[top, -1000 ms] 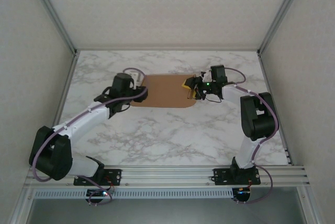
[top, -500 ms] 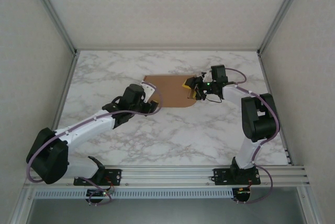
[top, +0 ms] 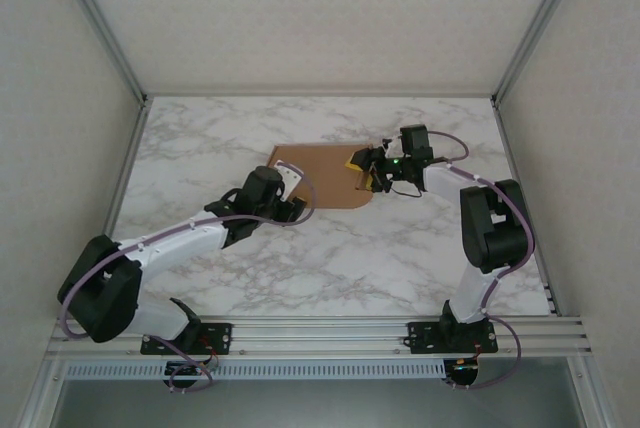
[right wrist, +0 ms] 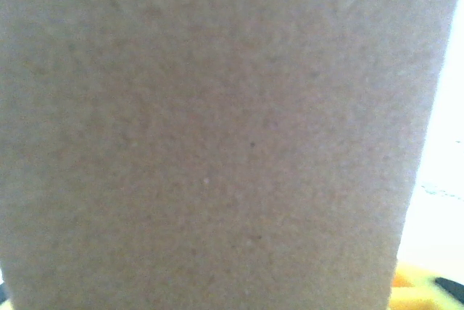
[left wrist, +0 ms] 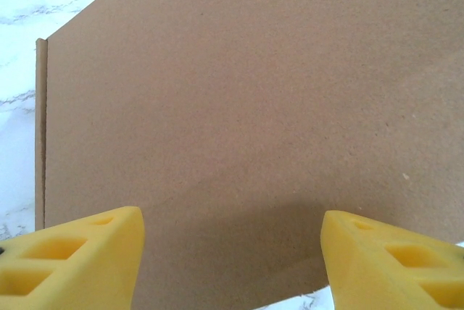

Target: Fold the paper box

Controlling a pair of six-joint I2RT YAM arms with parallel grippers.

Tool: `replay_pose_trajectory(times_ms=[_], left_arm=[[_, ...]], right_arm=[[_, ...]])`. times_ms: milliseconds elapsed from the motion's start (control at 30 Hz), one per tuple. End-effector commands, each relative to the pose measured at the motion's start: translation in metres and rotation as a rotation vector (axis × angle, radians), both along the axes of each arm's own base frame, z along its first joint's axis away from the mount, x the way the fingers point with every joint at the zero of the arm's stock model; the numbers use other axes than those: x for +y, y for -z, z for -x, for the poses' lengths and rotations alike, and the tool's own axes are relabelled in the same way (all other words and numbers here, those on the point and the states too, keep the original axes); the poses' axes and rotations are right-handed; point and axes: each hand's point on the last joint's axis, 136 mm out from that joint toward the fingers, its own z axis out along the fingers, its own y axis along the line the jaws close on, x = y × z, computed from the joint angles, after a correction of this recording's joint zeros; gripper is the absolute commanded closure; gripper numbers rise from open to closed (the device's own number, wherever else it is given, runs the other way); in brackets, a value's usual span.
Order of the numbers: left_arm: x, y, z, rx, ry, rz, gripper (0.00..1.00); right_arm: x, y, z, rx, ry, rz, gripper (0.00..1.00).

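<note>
The flat brown box (top: pixel 325 173) lies at the middle of the worktop (top: pixel 400 248) with its long axis left to right, its near-left edge straight ahead of the left jaws, which stand wide and empty, while the right jaws sit at its right end, their grip impossible to tell.

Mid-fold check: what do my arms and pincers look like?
The left arm and right arm have white links, bulky black joints and a lilac cable. The left pincer and right pincer have yellow fingers. A green light glows at the right wrist.
</note>
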Motion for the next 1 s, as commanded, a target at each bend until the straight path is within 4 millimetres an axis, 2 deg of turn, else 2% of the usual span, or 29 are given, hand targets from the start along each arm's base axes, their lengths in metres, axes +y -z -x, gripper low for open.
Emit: replay_pose_trajectory(times_ms=[0,200,433,533,700,867,967], left_arm=[[-0.003,0.004,-0.011,-0.025,-0.038,0.003,0.34],[-0.011,0.013,-0.028,-0.029,-0.077,0.014,0.34],[-0.006,0.006,-0.045,-0.102,-0.141,0.019,0.36],[-0.007,0.01,-0.047,-0.101,-0.142,0.011,0.37],[-0.004,0.003,-0.042,-0.126,-0.129,0.02,0.36],[0.003,-0.02,-0.031,-0.157,-0.12,0.031,0.36],[-0.001,-0.035,-0.016,-0.177,-0.028,0.029,0.35]], right_arm=[[0.01,0.001,0.023,0.074,-0.034,-0.016,0.61],[0.022,-0.003,0.034,0.086,-0.077,-0.034,0.61],[0.03,-0.001,0.046,0.108,-0.114,-0.039,0.62],[0.03,-0.001,0.048,0.116,-0.12,-0.038,0.62],[0.025,-0.006,0.043,0.114,-0.089,-0.026,0.62],[0.024,-0.011,0.039,0.133,-0.067,-0.044,0.61],[0.024,-0.012,0.042,0.169,-0.057,-0.058,0.61]])
